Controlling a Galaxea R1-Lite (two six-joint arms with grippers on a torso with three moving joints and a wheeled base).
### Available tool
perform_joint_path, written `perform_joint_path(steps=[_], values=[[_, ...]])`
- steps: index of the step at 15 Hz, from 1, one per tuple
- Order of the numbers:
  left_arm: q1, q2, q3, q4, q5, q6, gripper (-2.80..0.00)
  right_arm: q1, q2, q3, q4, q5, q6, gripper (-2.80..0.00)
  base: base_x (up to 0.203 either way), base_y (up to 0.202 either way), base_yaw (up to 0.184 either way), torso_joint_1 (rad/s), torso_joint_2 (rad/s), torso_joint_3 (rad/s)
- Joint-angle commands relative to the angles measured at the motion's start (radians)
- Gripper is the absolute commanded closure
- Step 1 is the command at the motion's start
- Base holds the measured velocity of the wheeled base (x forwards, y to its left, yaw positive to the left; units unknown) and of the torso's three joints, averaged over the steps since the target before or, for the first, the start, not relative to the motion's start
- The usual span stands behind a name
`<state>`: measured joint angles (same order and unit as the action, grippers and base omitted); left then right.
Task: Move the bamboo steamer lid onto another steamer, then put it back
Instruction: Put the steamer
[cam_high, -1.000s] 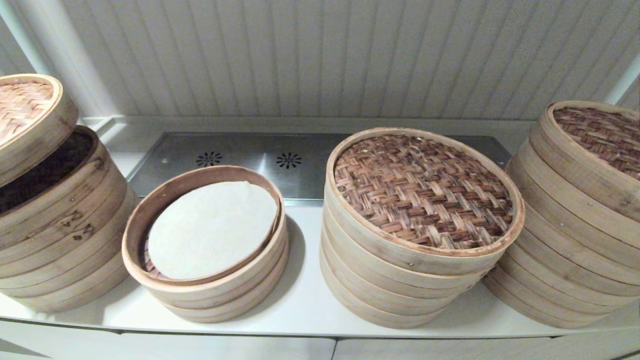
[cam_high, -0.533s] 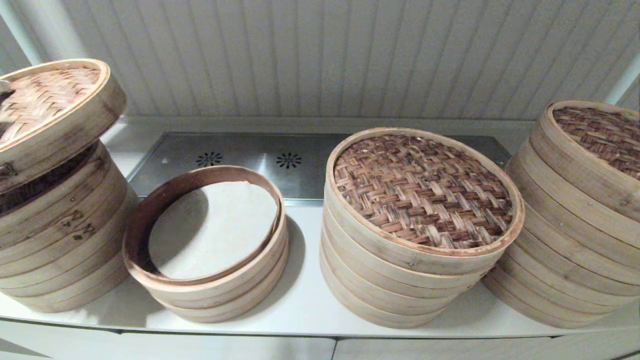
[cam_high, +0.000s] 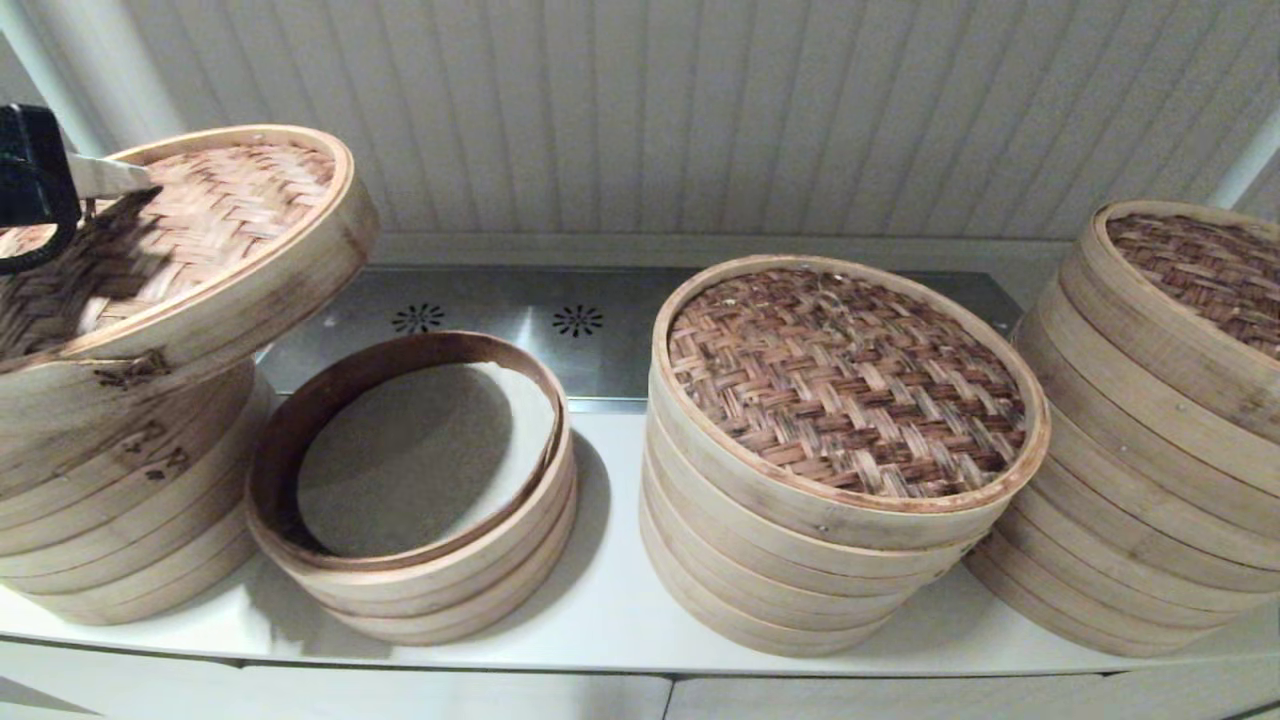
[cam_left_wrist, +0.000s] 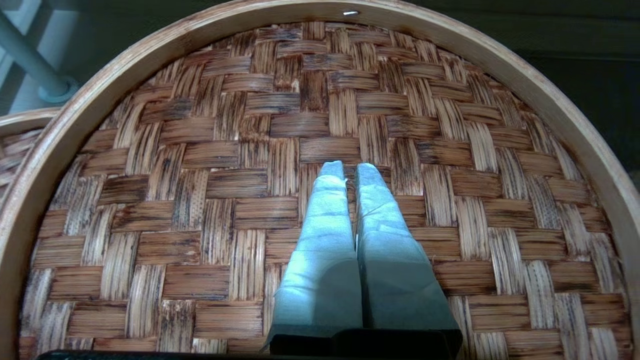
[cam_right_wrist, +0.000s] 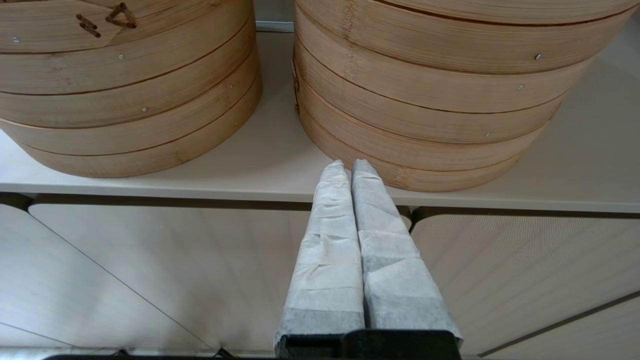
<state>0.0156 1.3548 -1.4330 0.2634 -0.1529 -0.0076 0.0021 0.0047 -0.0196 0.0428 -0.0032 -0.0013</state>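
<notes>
At far left above the tall stack (cam_high: 120, 500), the left end effector (cam_left_wrist: 350, 172), fingers pressed together over the weave, appears to carry the tilted lid (cam_high: 200, 240); what they pinch I cannot tell. Level it, centre it over the open steamer (cam_high: 410, 490), lower gently. In front of the counter (cam_right_wrist: 280, 175), the right end effector (cam_right_wrist: 348, 167) is parked, closed and empty.

This looks like a commercial kitchen or dim sum stall. 4 stacks of bamboo steamers (cam_high: 840, 450) stand in a row on a pale bench (cam_high: 610, 610). Behind them, set into the bench, lies a steel plate (cam_high: 500, 320) with 2 round clusters of steam holes (cam_high: 578, 320). A white ribbed panel wall (cam_high: 640, 110) backs the bench, and flat cabinet fronts (cam_right_wrist: 150, 270) run below it.
</notes>
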Motion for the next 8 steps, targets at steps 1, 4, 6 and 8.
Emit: perform_joint_path(steps=[1, 4, 6, 8], values=[[-0.083, -0.01, 0.003, 0.002, 0.046, 0.0, 0.0, 0.001, 0.001, 0.0, 0.0, 0.0, 0.001, 0.0, 0.0, 0.0, 0.0, 0.0, 0.0, 0.0], [-0.204, -0.008, 0.04, -0.006, 0.146, 0.004, 0.0, 0.001, 0.001, 0.001, 0.0, 0.0, 0.001, 0.0, 0.0, 0.0, 0.0, 0.0, 0.0, 0.0], [-0.26, -0.009, 0.079, -0.01, 0.181, 0.003, 0.0, 0.001, 0.001, 0.001, -0.001, 0.0, 0.001, 0.0, 0.0, 0.0, 0.0, 0.0, 0.0, 0.0], [-0.296, -0.009, 0.118, -0.022, 0.205, 0.001, 0.0, 0.001, 0.001, 0.001, -0.001, 0.0, 0.001, 0.0, 0.0, 0.0, 0.0, 0.0, 0.0, 0.0]])
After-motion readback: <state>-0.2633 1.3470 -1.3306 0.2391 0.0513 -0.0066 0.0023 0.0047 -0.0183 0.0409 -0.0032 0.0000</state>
